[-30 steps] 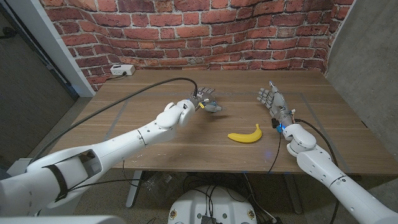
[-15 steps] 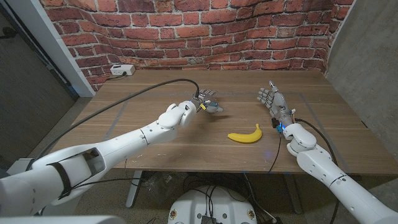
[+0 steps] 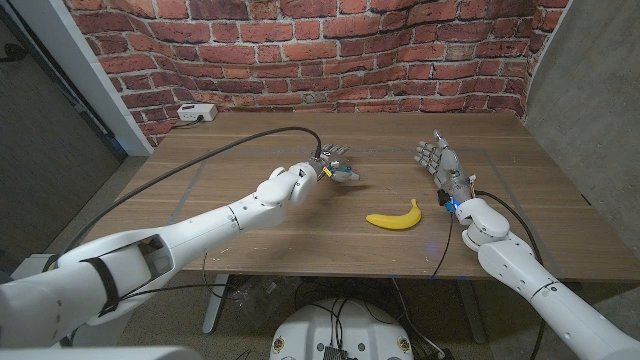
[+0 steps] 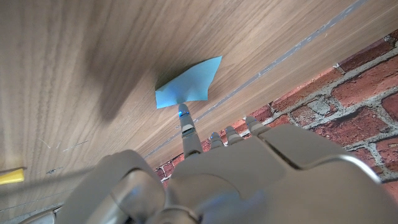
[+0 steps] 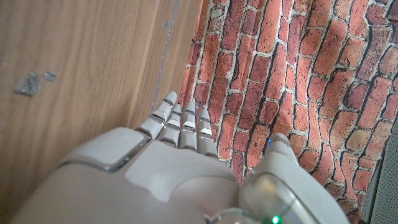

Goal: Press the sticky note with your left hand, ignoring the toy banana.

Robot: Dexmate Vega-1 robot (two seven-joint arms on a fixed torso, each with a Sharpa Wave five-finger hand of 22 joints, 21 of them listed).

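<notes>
Grey-fingered left hand point(image 3: 335, 168) reaches over the wooden table point(image 3: 259, 235), one finger extended, its tip touching the edge of the light blue paper sticky note point(image 4: 186, 84); remaining fingers also extended, holding nothing. Yellow toy banana point(image 3: 394, 217) lies well apart, toward the right hand point(image 3: 438, 160). Right hand stands beyond the banana, fingers straight and together, empty.

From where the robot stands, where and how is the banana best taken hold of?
Grip the banana at its thick middle, from above, fingers across its width. It lies flat on the table, curve ends pointing away, with free space on both long sides. The right hand seems nearer.
</notes>
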